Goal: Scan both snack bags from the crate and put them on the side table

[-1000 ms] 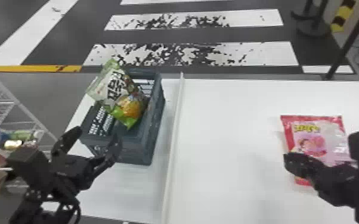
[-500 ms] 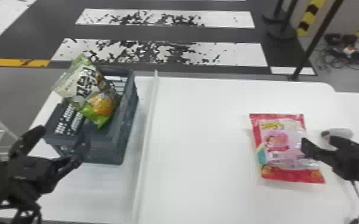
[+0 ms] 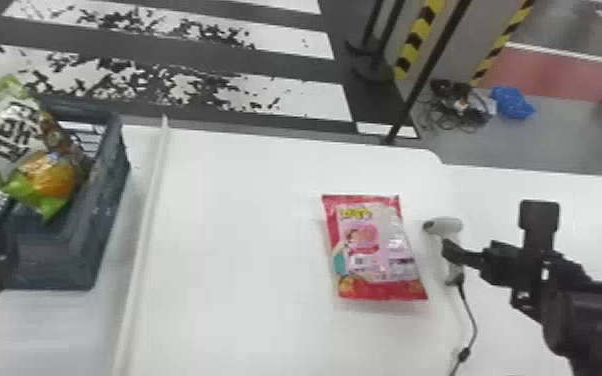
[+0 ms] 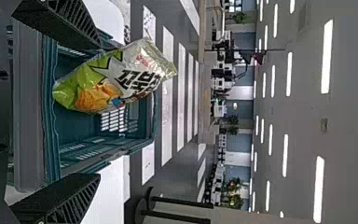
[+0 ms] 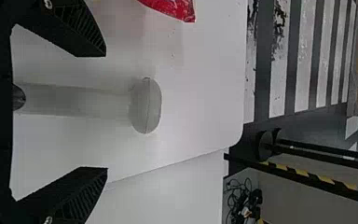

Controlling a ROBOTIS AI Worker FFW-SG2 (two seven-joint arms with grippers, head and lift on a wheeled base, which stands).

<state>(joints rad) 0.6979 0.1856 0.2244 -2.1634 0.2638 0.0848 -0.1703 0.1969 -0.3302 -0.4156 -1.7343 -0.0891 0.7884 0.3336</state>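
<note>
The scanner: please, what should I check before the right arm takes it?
1. Right jaws open: ok.
2. Scanner lined up between them: ok, as it seems from the wrist.
3. Jaws low enough to grip: cannot tell.
4. Red bag flat on the table, outside the crate: ok.
5. Cable free to its end: cannot tell, it leaves the head view.

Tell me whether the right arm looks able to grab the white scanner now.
Probably yes: the right gripper is open, with the scanner handle lined up between its fingers, and nothing seems to lie in the way.
</note>
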